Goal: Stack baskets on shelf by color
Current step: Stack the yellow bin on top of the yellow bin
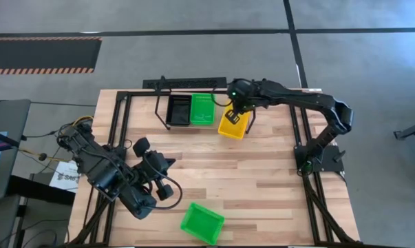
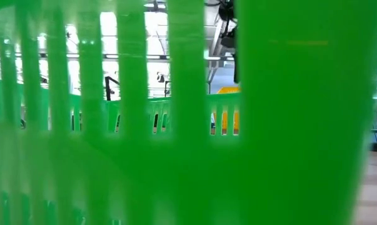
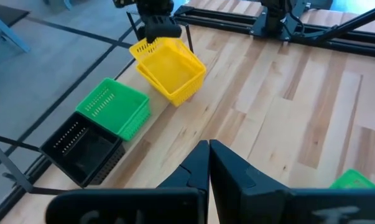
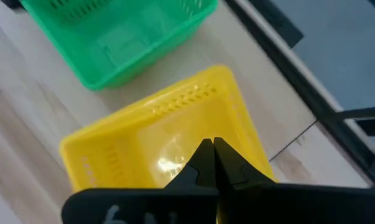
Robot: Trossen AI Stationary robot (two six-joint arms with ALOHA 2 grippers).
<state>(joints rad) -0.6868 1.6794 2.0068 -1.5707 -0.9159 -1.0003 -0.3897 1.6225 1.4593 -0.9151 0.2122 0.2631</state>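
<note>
Green slats of a lone green basket [image 2: 175, 125] fill the low view; it sits near the worktop's front edge. Both arms come next: the left gripper [image 3: 209, 163], pinched shut on nothing, waits over the front-left corner, while the right gripper [image 1: 233, 110] is clamped on the rim of a yellow basket stack [image 1: 232, 125] tilted at the shelf's right end. On the shelf [image 1: 159, 114] along the back edge, a black basket [image 1: 179, 110] and another green basket [image 1: 201, 109] touch side by side. Judging by the tilt, the yellow stack could catch on its green neighbour or slip off the shelf edge. No readable writing shows.
</note>
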